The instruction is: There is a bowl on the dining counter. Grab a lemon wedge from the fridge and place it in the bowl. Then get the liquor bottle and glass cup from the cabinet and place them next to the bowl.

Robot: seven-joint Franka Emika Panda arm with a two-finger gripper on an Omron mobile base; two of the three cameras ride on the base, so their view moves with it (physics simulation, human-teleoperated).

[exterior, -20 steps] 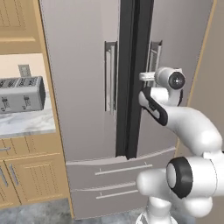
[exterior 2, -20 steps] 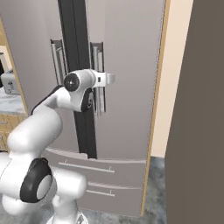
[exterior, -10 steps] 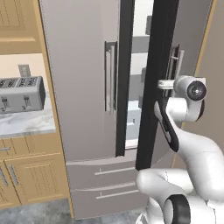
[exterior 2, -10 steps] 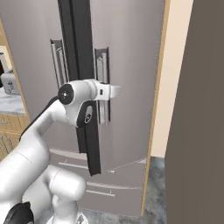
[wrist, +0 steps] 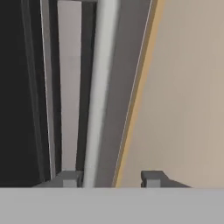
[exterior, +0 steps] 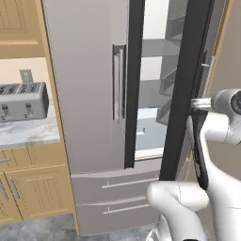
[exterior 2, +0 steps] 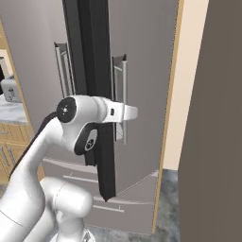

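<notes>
My fingertips are visible near the lower edge of the hand view, but I cannot confirm contact with the door handle rising between them. The fridge interior is largely screened by the open right door; shelf contents are too indistinct to identify. The toaster is clipped at the left edge.
</notes>
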